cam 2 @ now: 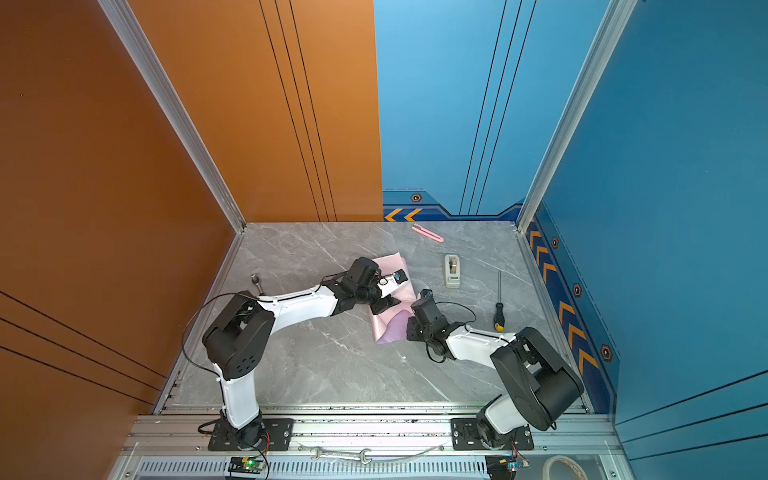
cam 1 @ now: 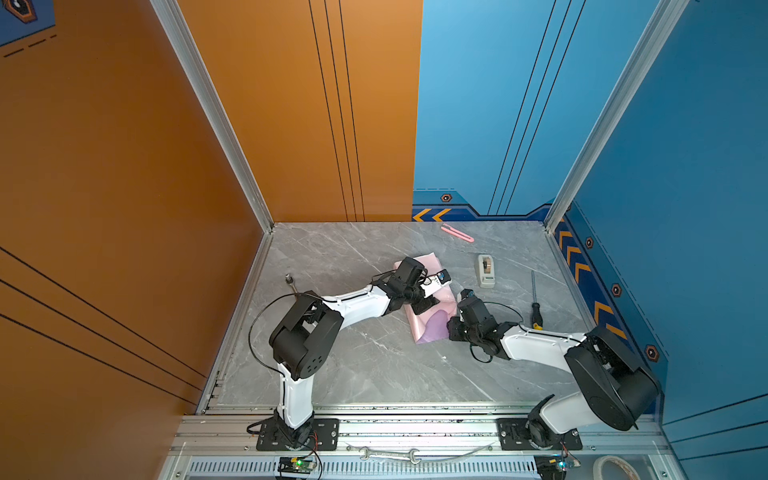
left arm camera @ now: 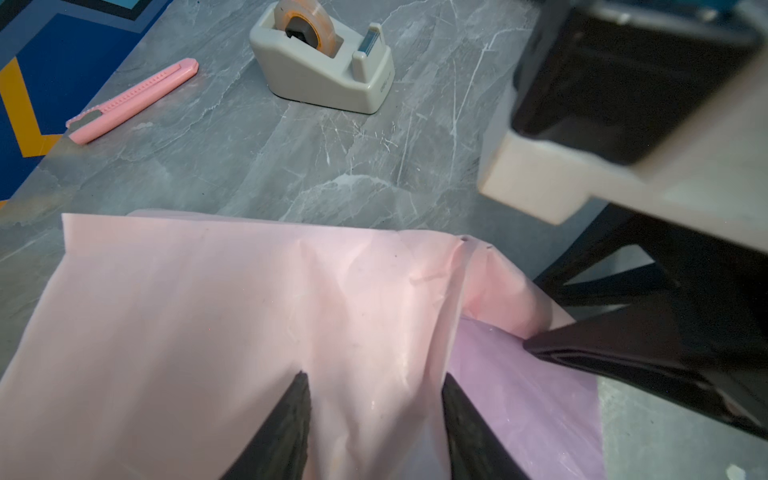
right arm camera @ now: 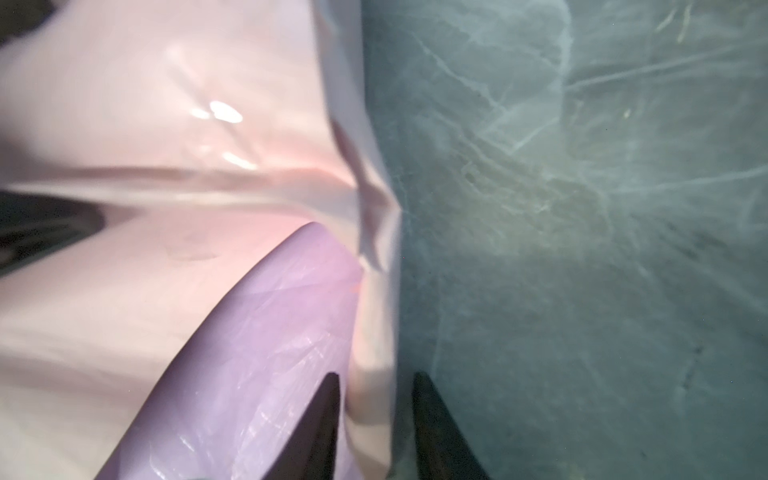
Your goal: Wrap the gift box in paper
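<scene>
- The paper (cam 1: pixel 422 328) lies just right of centre in both top views, on the grey table (cam 1: pixel 374 374). It is folded into a bundle, pale pink outside, with a lilac patch showing at the lower right.
- No box is visible. It is probably inside the bundle, so its position cannot be checked.
- The left gripper (left arm camera: pixel 378 399) reaches in from the left and sits on the bundle's upper part. Its jaws are spread, with the bundle between them, and seem to pin the pink flap.
- The right gripper (right arm camera: pixel 376 399) comes in from the lower right. Its jaws straddle the pink edge beside the lilac patch, but I cannot tell whether they pinch it or are letting it go.
- Risk: no tape is visible on the fold. If the right jaws release, the creased flap may spring open.
- Risk: the sheet looks thin. A sideways pull while the left gripper presses down may tear or crumple it.
- Risk: a hidden box may slide under an uneven push, which would skew the folds.
- Risk: the two grippers are close together and may knock each other.
- The tape dispenser (cam 1: pixel 486 270) stands near, up and to the right. The pink cutter (cam 1: pixel 457 232) lies at the back edge, and a screwdriver (cam 1: pixel 536 307) lies further right.
</scene>
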`<state>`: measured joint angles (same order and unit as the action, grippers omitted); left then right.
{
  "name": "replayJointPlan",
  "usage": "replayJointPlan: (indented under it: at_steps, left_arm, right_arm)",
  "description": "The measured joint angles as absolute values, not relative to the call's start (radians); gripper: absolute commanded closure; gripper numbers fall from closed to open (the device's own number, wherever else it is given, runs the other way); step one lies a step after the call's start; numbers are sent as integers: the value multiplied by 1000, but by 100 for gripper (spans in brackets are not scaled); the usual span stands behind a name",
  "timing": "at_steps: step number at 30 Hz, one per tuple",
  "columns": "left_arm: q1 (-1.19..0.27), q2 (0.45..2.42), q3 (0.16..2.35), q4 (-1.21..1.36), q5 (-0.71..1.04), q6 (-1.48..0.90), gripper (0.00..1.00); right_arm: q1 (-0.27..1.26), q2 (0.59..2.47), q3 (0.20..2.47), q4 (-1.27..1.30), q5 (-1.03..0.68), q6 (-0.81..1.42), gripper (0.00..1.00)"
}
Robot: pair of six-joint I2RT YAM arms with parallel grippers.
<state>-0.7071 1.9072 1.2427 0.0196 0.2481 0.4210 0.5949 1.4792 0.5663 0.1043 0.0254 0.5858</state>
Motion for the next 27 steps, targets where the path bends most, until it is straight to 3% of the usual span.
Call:
replayJointPlan:
  at_steps: [8,13,18,27]
  left_arm:
    - [-707,1906,1238,27,248,421,51]
    - [-708,1906,1238,27,248,421,50]
    - [-708,1906,1238,27,248,421,51]
    - [-708,1906,1238,27,248,421,51]
  right_arm:
    - [524,1319,517,133,-81,627,56]
    - [409,1248,480,174,-144,681,70]
    - [364,1292,501,157,-154,702,81]
    - [411,1432,537,190,-184,704,85]
